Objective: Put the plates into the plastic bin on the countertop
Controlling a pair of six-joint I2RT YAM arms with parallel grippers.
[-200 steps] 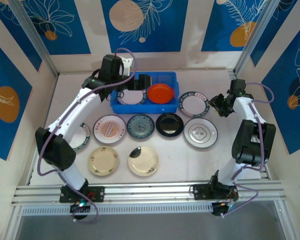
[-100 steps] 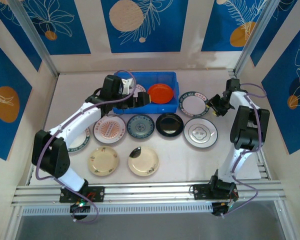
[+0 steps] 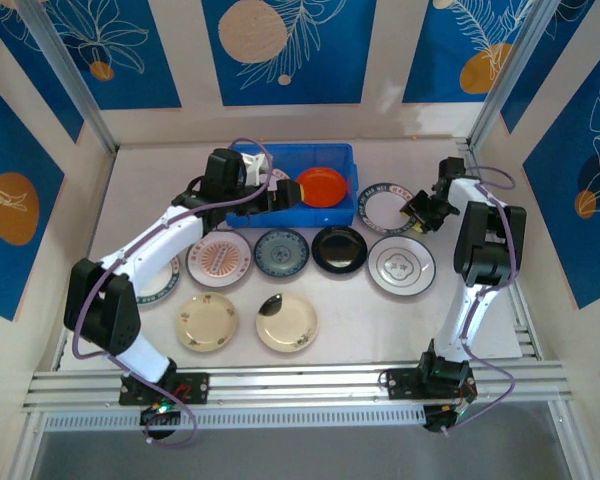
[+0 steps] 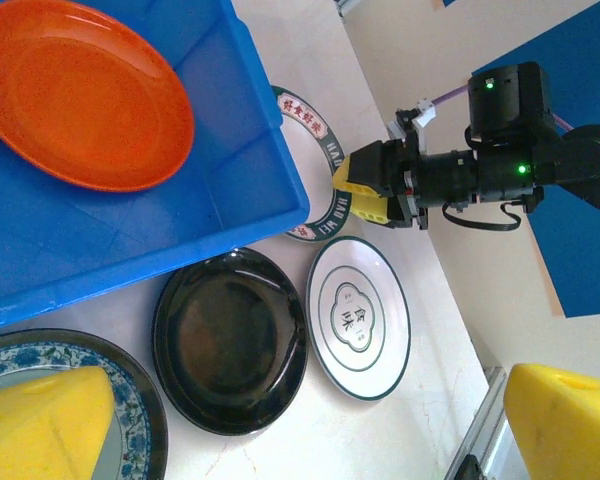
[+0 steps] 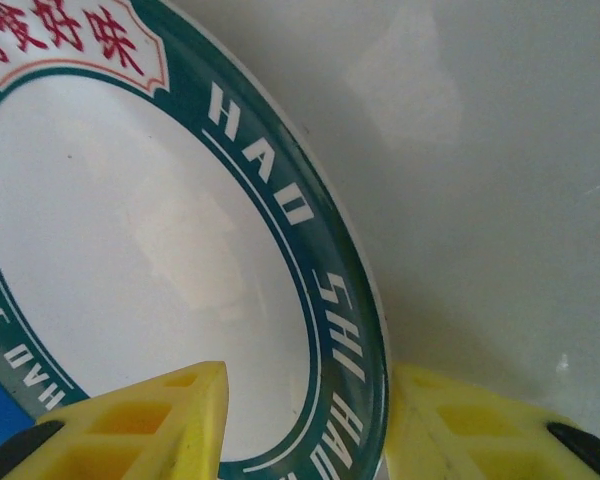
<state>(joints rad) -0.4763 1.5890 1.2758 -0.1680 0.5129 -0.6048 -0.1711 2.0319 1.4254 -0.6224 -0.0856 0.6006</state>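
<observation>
Aluminium rail (image 3: 300,380) along near edge. Beyond rail: pale countertop (image 3: 130,170); three walls (image 3: 280,50), blue panels with leaf and orange-disc motifs, cream bands. Before rail: grey floor (image 3: 300,450), possibly matting.

The right gripper (image 3: 413,209) now straddles the edge of the green-rimmed plate (image 3: 382,208). The left gripper (image 3: 283,197) sits lower over the plastic bin (image 3: 351,186).

Countertop (image 3: 380,325) carries plastic bin (image 3: 330,152), plates (image 3: 339,249) in front.

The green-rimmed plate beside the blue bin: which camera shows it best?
Top external: nearly the whole green-rimmed plate is visible. Right wrist shows part close up; left wrist, a slice past the bin.
</observation>
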